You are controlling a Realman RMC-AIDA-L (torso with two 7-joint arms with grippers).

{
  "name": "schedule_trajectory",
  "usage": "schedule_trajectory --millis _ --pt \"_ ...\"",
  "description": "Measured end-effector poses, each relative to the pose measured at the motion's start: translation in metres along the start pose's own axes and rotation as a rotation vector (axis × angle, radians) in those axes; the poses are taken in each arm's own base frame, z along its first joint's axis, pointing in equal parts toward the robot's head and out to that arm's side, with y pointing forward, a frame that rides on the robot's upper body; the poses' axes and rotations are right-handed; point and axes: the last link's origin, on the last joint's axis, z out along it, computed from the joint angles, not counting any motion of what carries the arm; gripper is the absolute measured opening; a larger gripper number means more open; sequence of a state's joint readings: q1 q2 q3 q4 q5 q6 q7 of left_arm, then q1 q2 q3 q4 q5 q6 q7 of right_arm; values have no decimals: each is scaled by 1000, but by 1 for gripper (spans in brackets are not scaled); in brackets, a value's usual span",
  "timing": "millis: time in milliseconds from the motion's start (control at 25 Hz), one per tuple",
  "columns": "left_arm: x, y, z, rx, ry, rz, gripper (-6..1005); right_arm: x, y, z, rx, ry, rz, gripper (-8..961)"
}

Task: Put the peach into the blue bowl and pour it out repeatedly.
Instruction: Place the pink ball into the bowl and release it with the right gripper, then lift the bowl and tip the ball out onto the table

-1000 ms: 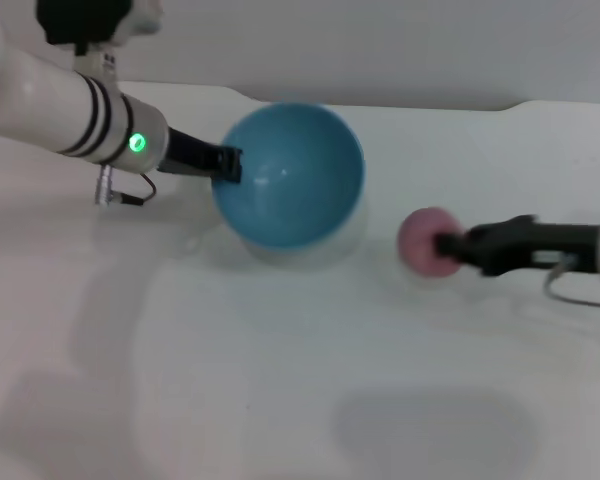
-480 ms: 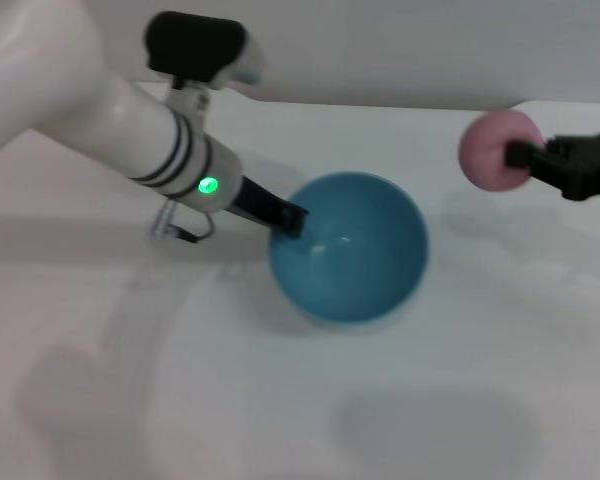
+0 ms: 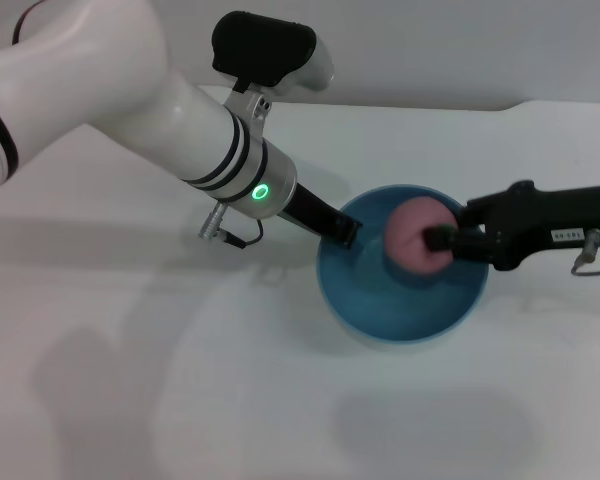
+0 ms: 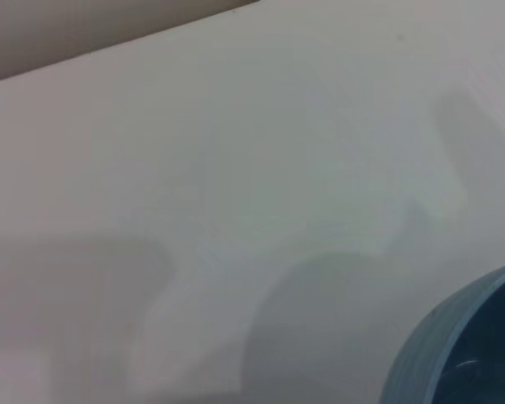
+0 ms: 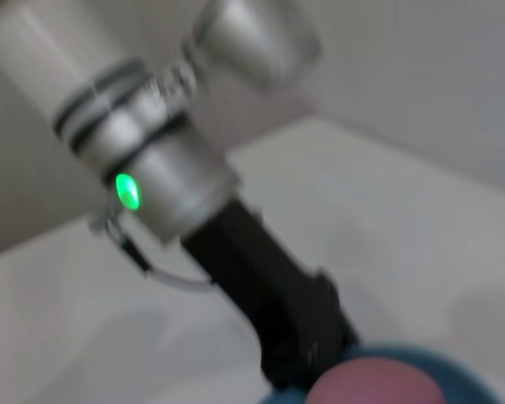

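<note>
Since half a second ago, right gripper (image 3: 442, 240) has swung the peach (image 3: 412, 234) from two o'clock to over the blue bowl (image 3: 400, 318), jaws clamped on it; left gripper (image 3: 344, 231) pinches the rim at nine o'clock. Opening this high risks the fruit bouncing out

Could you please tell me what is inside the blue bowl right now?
Only the peach, gripped by the right gripper over the blue bowl. The floor beneath it is hidden. The left gripper holds the rim.
</note>
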State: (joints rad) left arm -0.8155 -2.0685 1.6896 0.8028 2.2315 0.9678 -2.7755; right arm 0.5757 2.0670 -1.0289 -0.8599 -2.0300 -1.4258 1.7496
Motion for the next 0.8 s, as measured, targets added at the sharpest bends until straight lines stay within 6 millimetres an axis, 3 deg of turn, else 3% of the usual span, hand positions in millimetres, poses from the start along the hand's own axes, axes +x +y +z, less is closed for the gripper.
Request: schedule_trajectory --millis 200,280,600,800 --pt "-2 -3 -1 -2 0 -18 -1 7 -2 -2 20 11 46 216" --pt "-1 -2 -1 -2 -1 -14 -1 8 -3 -3 25 7 51 404" --pt "3 -3 1 13 24 2 -1 1 -5 -10 39 -45 57 403" --pt "8 0 10 53 140 35 0 6 -30 -49 198 -344 243 402"
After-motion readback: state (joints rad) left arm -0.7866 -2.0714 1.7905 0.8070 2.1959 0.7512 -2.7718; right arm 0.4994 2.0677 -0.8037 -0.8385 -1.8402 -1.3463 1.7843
